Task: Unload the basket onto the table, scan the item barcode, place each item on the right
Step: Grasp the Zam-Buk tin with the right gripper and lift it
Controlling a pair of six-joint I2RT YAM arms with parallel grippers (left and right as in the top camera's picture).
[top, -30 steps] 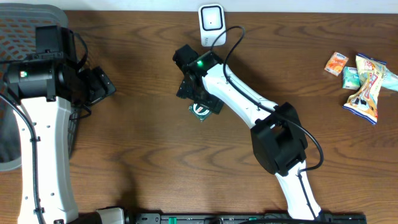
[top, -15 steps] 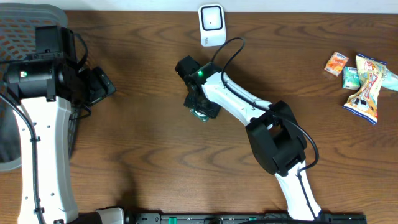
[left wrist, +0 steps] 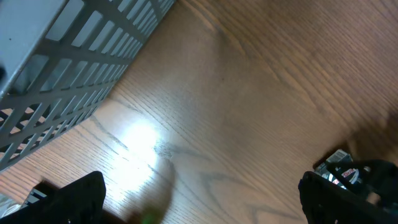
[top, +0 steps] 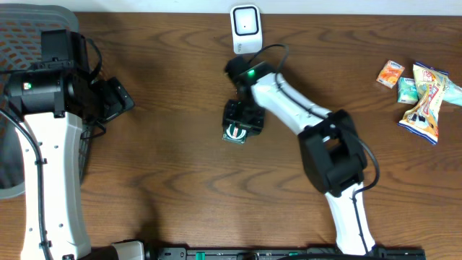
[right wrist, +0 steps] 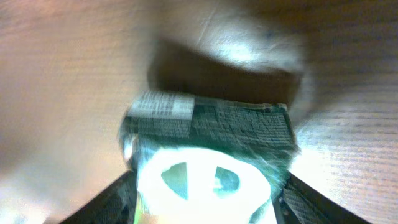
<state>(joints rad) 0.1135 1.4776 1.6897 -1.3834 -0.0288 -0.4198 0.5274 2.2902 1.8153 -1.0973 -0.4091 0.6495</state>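
Note:
The item is a dark green packet (top: 234,134) with a white round logo, lying near the middle of the table. In the right wrist view the packet (right wrist: 211,124) sits between my two dark fingers (right wrist: 109,200), its printed end pointing away. My right gripper (top: 240,121) (right wrist: 208,202) is shut on the packet from above. The white scanner (top: 245,29) stands at the table's back edge, a short way behind the packet. My left gripper (top: 119,100) (left wrist: 205,205) hangs open over bare wood at the left, holding nothing. The barcode itself is too blurred to make out.
A grey mesh basket (top: 29,32) (left wrist: 56,81) stands at the back left beside the left arm. Several snack packets (top: 426,97) and a small orange carton (top: 390,73) lie at the far right. The left wrist view catches the packet (left wrist: 339,169) at its right edge.
My right gripper has narrowed from wide open onto the green packet, and its wrist has swung to the right above it. The left arm has not moved.

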